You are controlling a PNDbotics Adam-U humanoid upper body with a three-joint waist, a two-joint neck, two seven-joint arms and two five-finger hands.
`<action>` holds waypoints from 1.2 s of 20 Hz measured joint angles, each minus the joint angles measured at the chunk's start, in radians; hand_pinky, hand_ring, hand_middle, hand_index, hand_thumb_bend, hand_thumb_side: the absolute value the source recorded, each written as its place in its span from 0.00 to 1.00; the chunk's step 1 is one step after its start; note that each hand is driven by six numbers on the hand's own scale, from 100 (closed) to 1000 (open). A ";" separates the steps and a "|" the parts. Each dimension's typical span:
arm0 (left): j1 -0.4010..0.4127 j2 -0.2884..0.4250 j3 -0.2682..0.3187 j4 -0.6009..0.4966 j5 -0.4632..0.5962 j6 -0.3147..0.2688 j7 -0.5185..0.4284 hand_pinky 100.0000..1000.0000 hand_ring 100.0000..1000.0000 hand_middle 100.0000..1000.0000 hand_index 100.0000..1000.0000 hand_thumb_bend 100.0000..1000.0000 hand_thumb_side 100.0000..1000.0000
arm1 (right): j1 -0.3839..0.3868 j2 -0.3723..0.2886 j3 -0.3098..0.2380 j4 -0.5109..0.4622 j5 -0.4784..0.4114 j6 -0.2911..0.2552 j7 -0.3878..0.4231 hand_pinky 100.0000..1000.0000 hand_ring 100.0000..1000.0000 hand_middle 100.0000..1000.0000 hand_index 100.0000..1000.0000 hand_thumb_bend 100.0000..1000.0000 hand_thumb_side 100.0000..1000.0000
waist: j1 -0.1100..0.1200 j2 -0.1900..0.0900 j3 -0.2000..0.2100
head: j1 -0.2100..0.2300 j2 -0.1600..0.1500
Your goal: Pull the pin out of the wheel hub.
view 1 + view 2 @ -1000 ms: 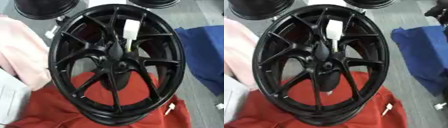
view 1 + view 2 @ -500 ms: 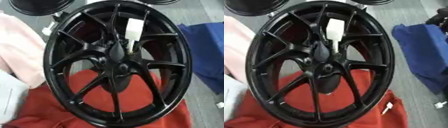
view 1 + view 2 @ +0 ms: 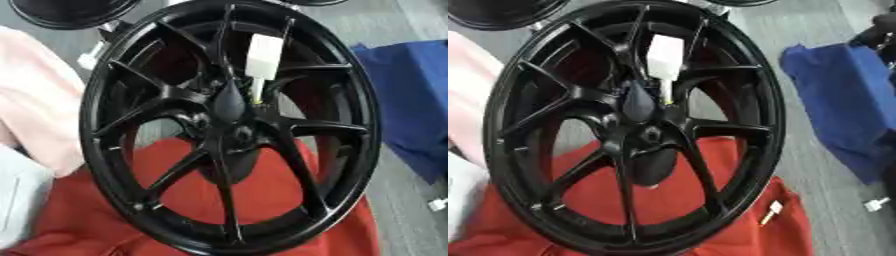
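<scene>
The state of my robot hand can't be told from either view.
The black wheel hub (image 3: 229,125) stands tilted on a red cloth (image 3: 262,200) on the floor; a white-handled pin (image 3: 663,57) sits above its centre. Best gripped by the handle and drawn straight out, I'd say. Spokes crowd it; blue cloth (image 3: 842,105) lies right, pink cloth (image 3: 39,100) left.
</scene>
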 measured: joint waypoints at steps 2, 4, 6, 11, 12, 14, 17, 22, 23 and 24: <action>0.015 0.000 0.000 -0.002 0.007 -0.003 0.015 0.64 0.55 0.53 0.76 0.24 0.44 | -0.007 -0.018 0.002 -0.003 -0.002 -0.009 -0.003 0.86 0.64 0.55 0.70 0.00 0.39 | -0.001 0.000 0.000 | 0.004 0.000; 0.029 -0.008 0.000 -0.008 0.020 -0.012 0.048 0.64 0.55 0.53 0.76 0.23 0.44 | -0.011 -0.057 0.005 -0.014 -0.005 -0.032 -0.006 0.86 0.66 0.57 0.71 0.00 0.30 | -0.004 0.000 0.001 | 0.010 0.000; 0.046 -0.029 0.000 -0.014 0.032 -0.022 0.084 0.64 0.55 0.53 0.76 0.22 0.46 | -0.018 -0.119 0.015 -0.030 0.000 -0.067 -0.009 0.86 0.69 0.61 0.73 0.00 0.18 | -0.012 -0.001 -0.002 | 0.018 0.000; 0.085 -0.133 0.000 -0.019 0.049 -0.063 0.151 0.63 0.54 0.52 0.76 0.21 0.49 | -0.052 -0.323 0.053 -0.041 0.082 -0.173 -0.008 0.85 0.73 0.66 0.75 0.00 0.06 | -0.027 -0.007 -0.010 | 0.019 0.000; 0.096 -0.160 0.001 -0.019 0.052 -0.071 0.163 0.63 0.54 0.52 0.76 0.21 0.51 | -0.070 -0.366 0.064 -0.035 0.104 -0.191 -0.004 0.85 0.74 0.67 0.76 0.00 0.07 | -0.029 -0.008 -0.012 | 0.019 0.000; 0.132 -0.208 0.003 -0.019 0.054 -0.082 0.184 0.62 0.54 0.51 0.76 0.21 0.53 | -0.124 -0.447 0.096 -0.008 0.150 -0.228 0.019 0.85 0.75 0.68 0.76 0.00 0.07 | -0.038 -0.012 -0.020 | 0.019 0.002; 0.174 -0.279 0.020 -0.019 0.062 -0.087 0.215 0.62 0.53 0.51 0.75 0.21 0.54 | -0.236 -0.532 0.157 0.050 0.214 -0.275 0.090 0.84 0.76 0.69 0.76 0.00 0.11 | -0.044 -0.020 -0.021 | 0.021 0.006; 0.209 -0.416 0.052 -0.019 0.064 -0.119 0.288 0.62 0.53 0.51 0.75 0.21 0.55 | -0.437 -0.576 0.261 0.144 0.304 -0.346 0.295 0.85 0.78 0.72 0.77 0.00 0.19 | -0.052 -0.026 -0.014 | 0.023 0.008; 0.215 -0.439 0.055 -0.019 0.062 -0.121 0.300 0.62 0.53 0.50 0.75 0.21 0.56 | -0.472 -0.578 0.281 0.160 0.317 -0.359 0.339 0.85 0.79 0.73 0.77 0.00 0.21 | -0.055 -0.029 -0.012 | 0.021 0.010; 0.220 -0.458 0.056 -0.018 0.062 -0.123 0.309 0.62 0.53 0.50 0.75 0.21 0.56 | -0.506 -0.578 0.301 0.176 0.328 -0.357 0.369 0.85 0.79 0.73 0.77 0.00 0.21 | -0.057 -0.030 -0.011 | 0.019 0.011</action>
